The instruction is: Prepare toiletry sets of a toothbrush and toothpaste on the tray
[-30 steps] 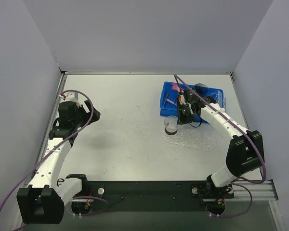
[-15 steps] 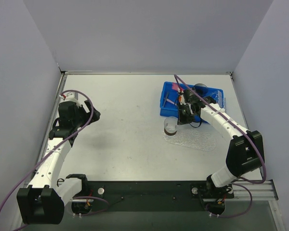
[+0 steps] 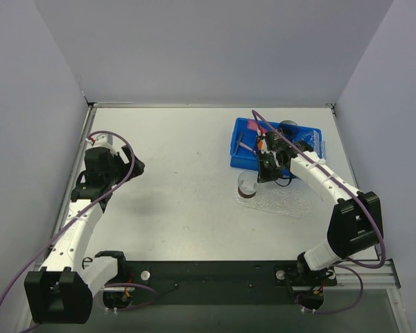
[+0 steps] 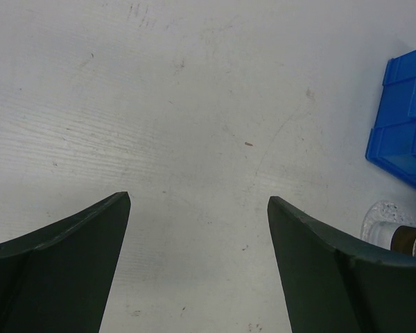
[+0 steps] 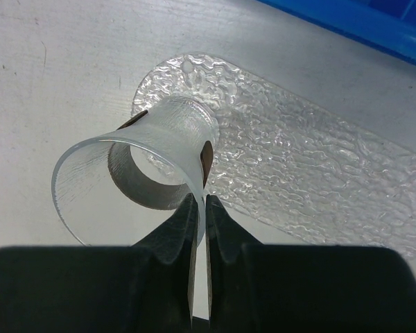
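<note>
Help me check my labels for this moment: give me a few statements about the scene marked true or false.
1. The right gripper is shut on the rim of the clear cup. True.
2. The blue bin lies beyond the tray, farther from the arm bases. True.
3. The clear cup sits inside the blue bin. False: it is at the left end of the tray, outside the bin.
4. The left gripper is shut on something. False: it is open and holds nothing, over bare table.
</note>
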### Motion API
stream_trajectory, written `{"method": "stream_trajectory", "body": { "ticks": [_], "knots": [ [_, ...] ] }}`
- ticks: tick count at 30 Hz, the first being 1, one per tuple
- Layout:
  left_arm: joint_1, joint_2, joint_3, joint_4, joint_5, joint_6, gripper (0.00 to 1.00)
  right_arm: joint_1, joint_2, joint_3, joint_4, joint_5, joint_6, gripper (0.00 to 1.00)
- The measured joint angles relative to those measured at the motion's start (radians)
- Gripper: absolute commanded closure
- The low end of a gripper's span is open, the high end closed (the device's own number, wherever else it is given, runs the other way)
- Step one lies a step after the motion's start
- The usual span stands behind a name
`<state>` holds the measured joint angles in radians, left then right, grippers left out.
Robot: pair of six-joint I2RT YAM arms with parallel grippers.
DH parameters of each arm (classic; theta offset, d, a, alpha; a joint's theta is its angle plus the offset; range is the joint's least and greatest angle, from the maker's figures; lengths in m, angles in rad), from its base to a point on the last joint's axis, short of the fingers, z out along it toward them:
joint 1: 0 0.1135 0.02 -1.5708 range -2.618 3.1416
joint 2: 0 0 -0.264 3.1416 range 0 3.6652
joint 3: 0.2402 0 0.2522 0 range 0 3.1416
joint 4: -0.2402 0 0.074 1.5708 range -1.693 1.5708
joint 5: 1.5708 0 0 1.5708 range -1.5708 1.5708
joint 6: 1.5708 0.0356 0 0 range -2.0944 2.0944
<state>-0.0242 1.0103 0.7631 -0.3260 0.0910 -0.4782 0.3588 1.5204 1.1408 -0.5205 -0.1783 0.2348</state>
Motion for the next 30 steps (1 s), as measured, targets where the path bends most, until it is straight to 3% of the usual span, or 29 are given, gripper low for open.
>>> {"method": "stream_trajectory", "body": {
  "ticks": [12,15,19,25,30],
  "knots": [
    [0.000,-0.002,-0.005,0.000,0.000,-0.008,0.09,-0.005,-0.007,-0.005,-0.006,0.004,0.001,0.99],
    [0.000,-0.004,-0.005,0.000,0.000,-0.008,0.09,-0.005,-0.007,-0.005,-0.007,0.007,0.003,0.88],
    [0.000,-0.006,-0.005,0.000,0.000,-0.008,0.08,-0.005,-0.009,-0.006,-0.014,0.030,0.007,0.67],
    [0.000,-0.009,-0.005,0.000,0.000,-0.008,0.08,-0.006,-0.043,-0.006,-0.024,0.058,0.013,0.46],
    [0.000,-0.016,-0.010,0.000,0.000,-0.008,0.08,-0.019,-0.104,0.012,-0.045,0.059,0.019,0.41]
  ]
}}
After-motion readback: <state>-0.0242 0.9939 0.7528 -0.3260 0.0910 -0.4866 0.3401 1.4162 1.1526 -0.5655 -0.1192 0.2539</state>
